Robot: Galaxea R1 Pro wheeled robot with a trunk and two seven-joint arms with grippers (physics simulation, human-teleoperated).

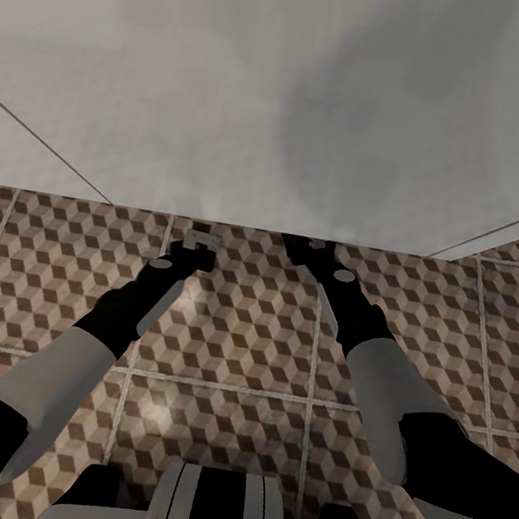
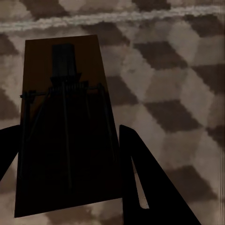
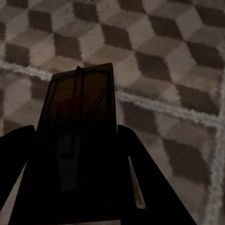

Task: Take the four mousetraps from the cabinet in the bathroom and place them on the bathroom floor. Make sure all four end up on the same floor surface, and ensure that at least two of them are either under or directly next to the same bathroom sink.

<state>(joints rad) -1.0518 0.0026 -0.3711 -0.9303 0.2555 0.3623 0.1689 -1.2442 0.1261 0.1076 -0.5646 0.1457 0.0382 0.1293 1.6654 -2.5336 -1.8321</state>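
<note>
Each of my grippers holds a mousetrap low over the bathroom floor (image 1: 236,348). In the left wrist view, a brown mousetrap (image 2: 65,84) with dark wire parts sits between the fingers of my left gripper (image 2: 70,129), which is shut on it. The right wrist view has a second mousetrap (image 3: 82,98), with a red mark, held the same way in my right gripper (image 3: 75,129). From the head camera, my left gripper (image 1: 199,239) and right gripper (image 1: 308,247) reach forward to the lower edge of a large pale white body (image 1: 284,112). The cabinet is out of view.
The pale white body fills the far half of the head view and overhangs the gripper tips. Cube-pattern tiles with pale grout lines (image 3: 164,110) spread on all sides of both arms. My own base (image 1: 209,509) shows at the near edge.
</note>
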